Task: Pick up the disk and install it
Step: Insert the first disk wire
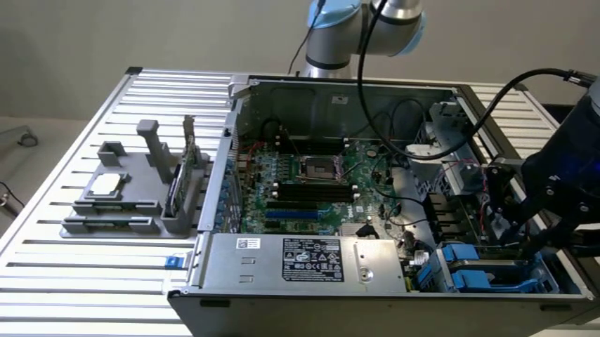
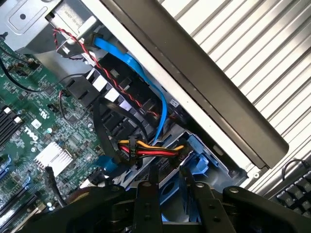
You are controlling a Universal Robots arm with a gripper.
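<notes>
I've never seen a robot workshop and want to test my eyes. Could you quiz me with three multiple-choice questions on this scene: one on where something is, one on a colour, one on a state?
1. Where does the grey holder stand?
A. On the table, at the exterior view's left of the computer case.
B. Inside the case.
C. On the floor.

2. What colour is the flat cable in the wrist view?
A. White.
B. Green.
C. Blue.

3. The case is:
A. shut by a panel.
B. open, its motherboard exposed.
C. wrapped in foil.

Answers:
1 A: the holder sits on the slats beside the case wall.
2 C: it runs bright blue along the case edge.
3 B: the green board lies in plain sight.
</notes>
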